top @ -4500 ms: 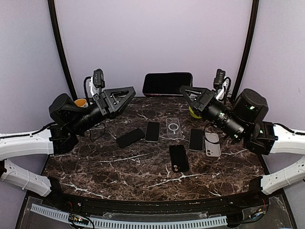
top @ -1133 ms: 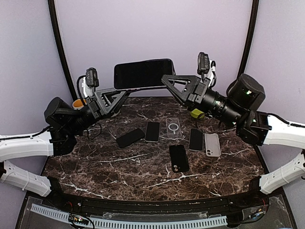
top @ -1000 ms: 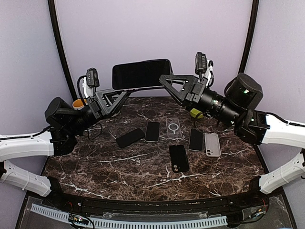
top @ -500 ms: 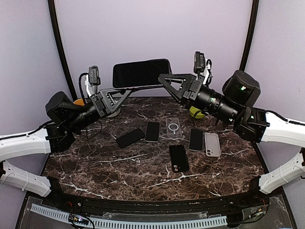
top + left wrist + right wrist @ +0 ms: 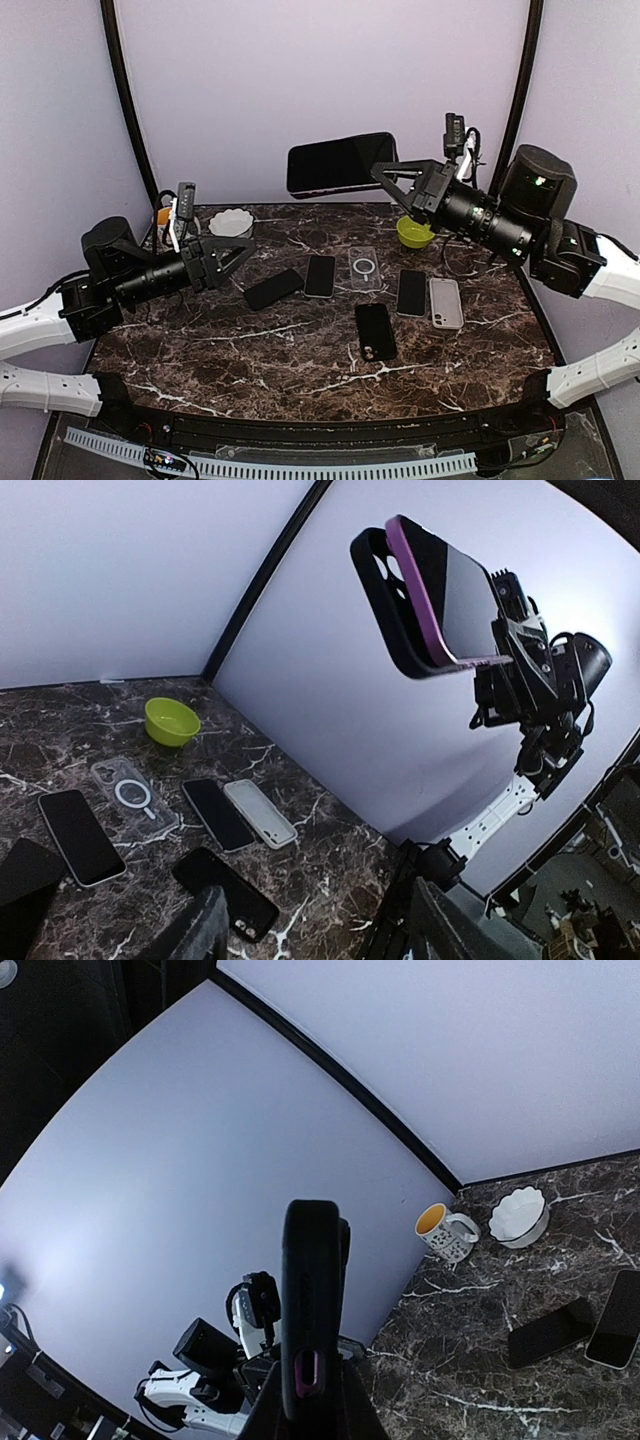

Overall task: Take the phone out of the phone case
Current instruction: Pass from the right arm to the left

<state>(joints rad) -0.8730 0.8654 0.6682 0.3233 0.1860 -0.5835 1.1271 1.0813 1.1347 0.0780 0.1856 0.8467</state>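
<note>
Right gripper [image 5: 384, 180]: we see it clamped on the phone's right short end.
Phone [image 5: 338, 165]: held aloft above the far edge of the table [image 5: 300, 350], screen facing the near edge, sitting in its black case [image 5: 378, 590].
Left gripper [image 5: 238, 250]: fingers spread, holding nothing, high above the table, left of the middle.
Table middle: we see loose phones [image 5: 320, 275] and spare cases [image 5: 363, 267].

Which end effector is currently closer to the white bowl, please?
Left. The left end effector hovers open just beside the white bowl; the right end effector holds the cased phone aloft, farther away.
</note>
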